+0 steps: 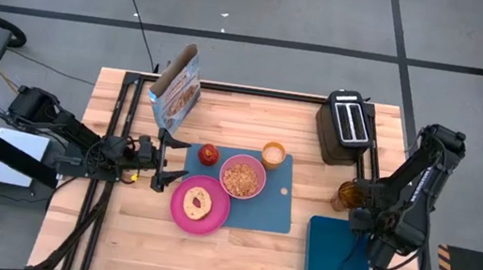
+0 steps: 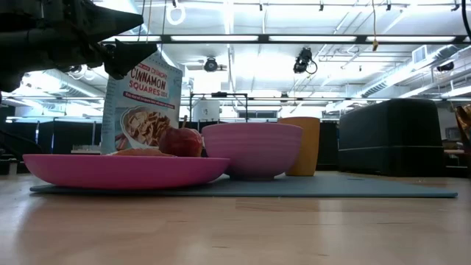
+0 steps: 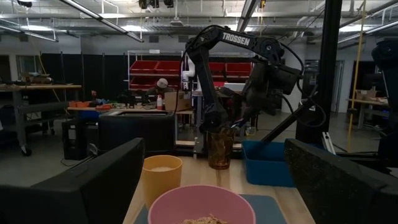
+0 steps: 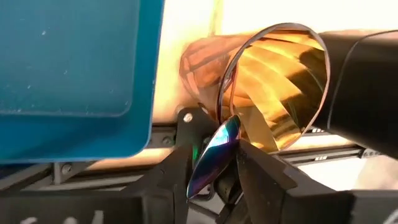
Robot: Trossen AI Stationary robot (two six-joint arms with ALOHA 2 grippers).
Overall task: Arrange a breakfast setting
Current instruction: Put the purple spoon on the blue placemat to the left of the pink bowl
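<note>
The blue mat holds the pink bowl with cereal, the amber cup and the red apple. The pink plate with the bagel rests partly on the mat's left edge. My left gripper is open and empty, level above the table just left of the plate, facing the bowl. My right gripper is right of the mat, beside a ribbed amber glass, and is part open around the blue-purple spoon. My right gripper has the spoon between its two parted fingers, just behind the spoon's bowl. The bowl end sticks out past the fingertips, right at the amber glass's rim. The handle is hidden behind the fingers. The spoon is clear of the table.
A cereal box stands at the far left of the table. The black toaster sits at the far right. A darker blue tray lies at the near right, beside my right arm. People show in the room behind.
</note>
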